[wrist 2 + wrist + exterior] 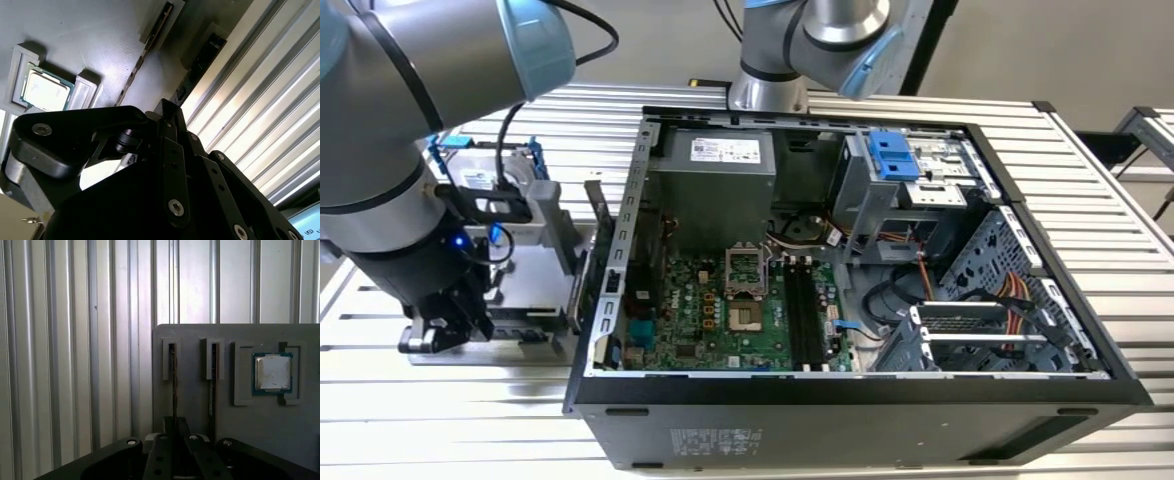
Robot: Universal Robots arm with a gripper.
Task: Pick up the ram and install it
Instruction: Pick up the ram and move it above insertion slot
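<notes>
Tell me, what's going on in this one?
The arm's gripper is down at a gray holder that sits beside the open case, on the exterior view's left. In the first wrist view the gripper lines up with one ram standing on edge in its slot. A second stick and a processor sit alongside. I can't tell whether the ram is gripped, and it is not yet lifted out.
</notes>
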